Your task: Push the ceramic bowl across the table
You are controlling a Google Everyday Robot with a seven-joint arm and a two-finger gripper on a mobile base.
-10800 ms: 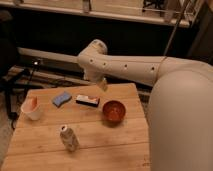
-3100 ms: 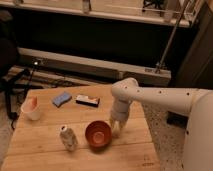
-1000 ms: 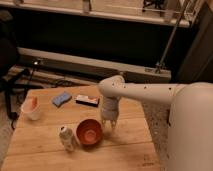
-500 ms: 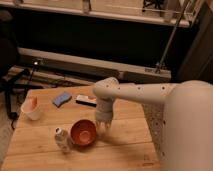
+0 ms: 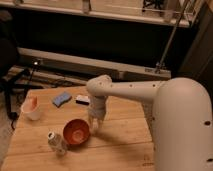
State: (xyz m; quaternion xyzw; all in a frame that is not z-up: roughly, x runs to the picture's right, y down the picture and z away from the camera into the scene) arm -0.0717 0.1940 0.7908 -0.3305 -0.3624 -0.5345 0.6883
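Plank table bears the ceramic bowl; the gripper hangs just beside its rim, opposite the can; it is part open.

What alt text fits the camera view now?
The gripper is down over the table beside the red-orange ceramic bowl, on its right in the picture. A can stands close on the bowl's other side; a white cup and a blue sponge sit farther back.
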